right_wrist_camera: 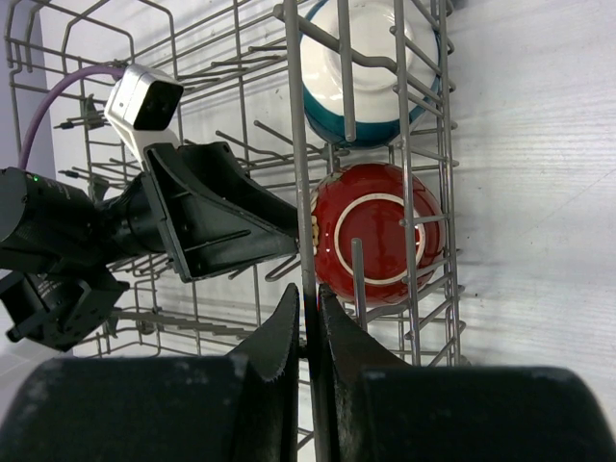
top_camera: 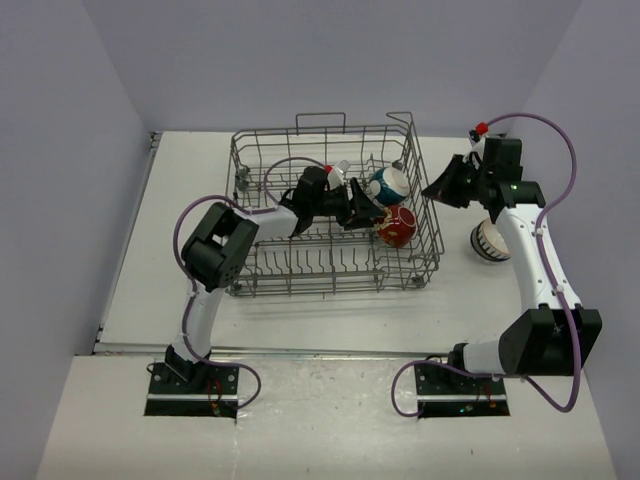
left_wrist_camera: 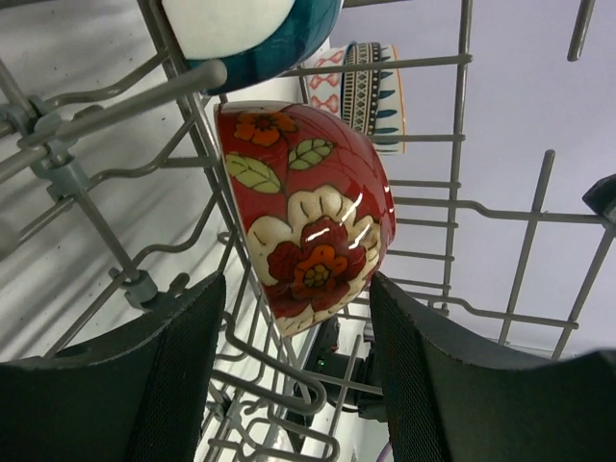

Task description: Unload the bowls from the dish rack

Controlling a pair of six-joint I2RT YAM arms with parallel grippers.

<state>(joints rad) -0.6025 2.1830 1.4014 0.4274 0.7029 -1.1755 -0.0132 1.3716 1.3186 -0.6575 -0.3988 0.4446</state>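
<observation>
The grey wire dish rack [top_camera: 262, 140] stands mid-table. A red patterned bowl [top_camera: 397, 227] rests on edge among the tines at its right end, with a teal-white bowl [top_camera: 388, 183] just behind it. My left gripper [top_camera: 365, 212] is inside the rack, open. In the left wrist view the red bowl [left_wrist_camera: 313, 226] sits just ahead of the open gripper [left_wrist_camera: 296, 289], between the tips. My right gripper [top_camera: 437, 190] is at the rack's right wall. In the right wrist view it [right_wrist_camera: 308, 294] is shut on a rack wire [right_wrist_camera: 296, 144], above the red bowl [right_wrist_camera: 380, 231].
A white bowl with dark stripes [top_camera: 490, 242] sits on the table right of the rack, under my right arm; it shows through the wires in the left wrist view [left_wrist_camera: 371, 87]. Walls enclose the table on three sides.
</observation>
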